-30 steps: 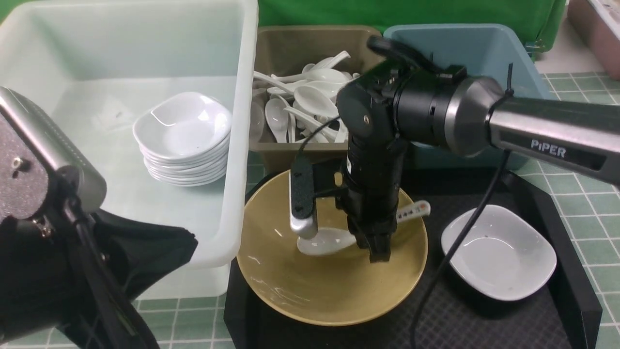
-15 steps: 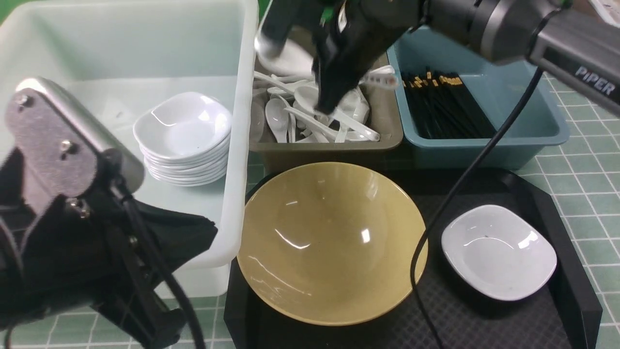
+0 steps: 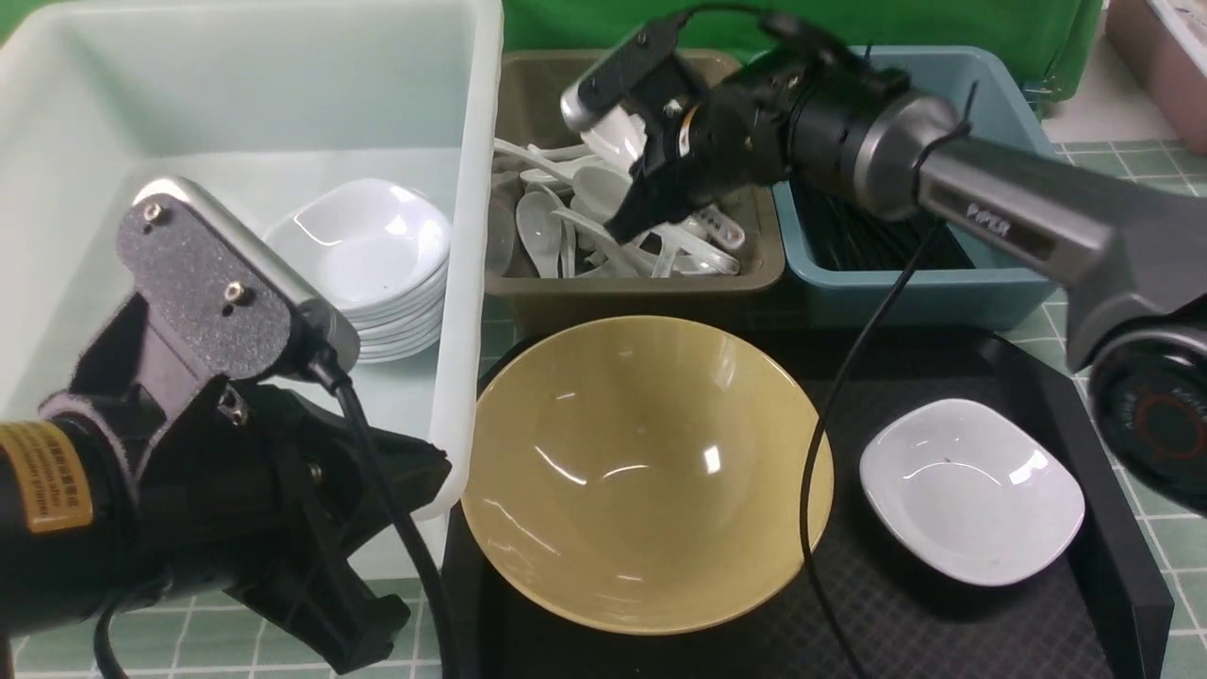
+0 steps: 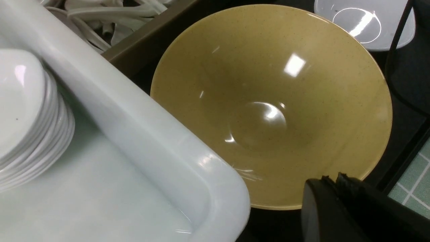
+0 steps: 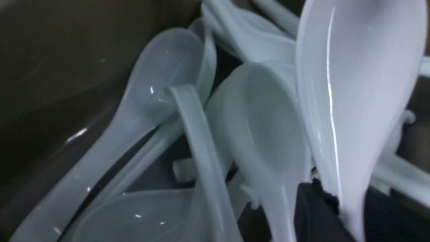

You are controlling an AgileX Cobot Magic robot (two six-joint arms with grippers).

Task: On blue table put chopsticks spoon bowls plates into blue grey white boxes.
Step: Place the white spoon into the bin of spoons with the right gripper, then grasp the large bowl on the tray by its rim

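Hovering over the grey bin [image 3: 754,273], my right claw [image 3: 630,215] grips the spoon [image 5: 352,101], just lifted out of the bowl [image 3: 641,471]; release next. Left claw [image 4: 332,183] is closed, empty.

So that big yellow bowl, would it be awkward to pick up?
Probably slippery: the bowl is glossy, with bright reflections. It looks stiff and breakable, possibly glazed ceramic. Its wide sloping sides above a small base suggest it could tip if pressed at the rim, though the textured tray may resist sliding.
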